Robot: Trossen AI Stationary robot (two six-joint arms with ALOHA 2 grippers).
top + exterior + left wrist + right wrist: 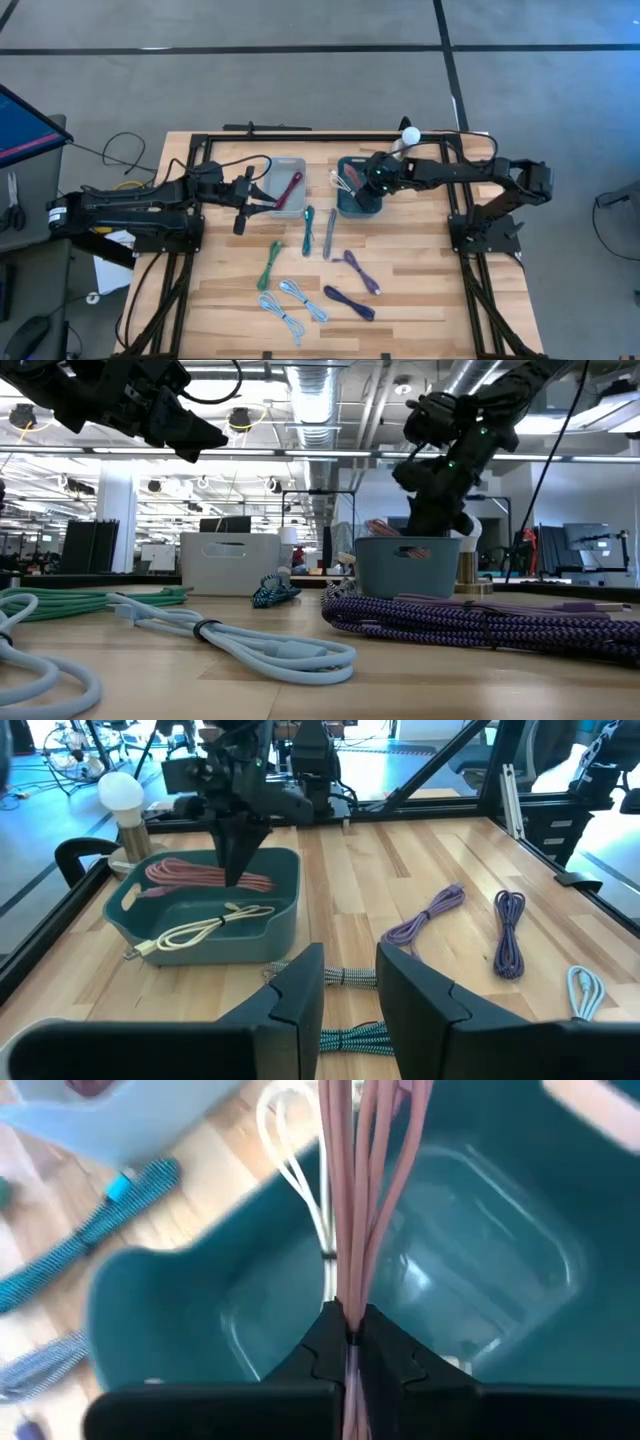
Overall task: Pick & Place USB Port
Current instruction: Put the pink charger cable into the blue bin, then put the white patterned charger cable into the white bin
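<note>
A teal bin (343, 170) (230, 935) stands on the far middle of the table. It holds a pink cable (200, 875) and a cream cable (200, 932). My right gripper (372, 190) (238, 870) (350, 1335) reaches down into this bin, shut on the pink cable. My left gripper (350, 990) (255, 198) hovers open and empty to the left, beside a grey bin (290, 165) that holds a dark red cable (290, 188). My right gripper pinches several strands of the pink cable (352, 1295) between its two fingertips. It comes from above, pointing down into the teal bin, and the fingers lie across the bundle. The rest of the cable (170, 872) stretches out inside the bin.
Loose coiled cables lie on the wood nearer the front: purple (425, 915), dark purple (510, 935), light blue (585, 990), teal braided (350, 1040), grey braided (330, 232). A white-bulbed lamp (409, 133) stands just behind the teal bin. Black frame rails border the table.
</note>
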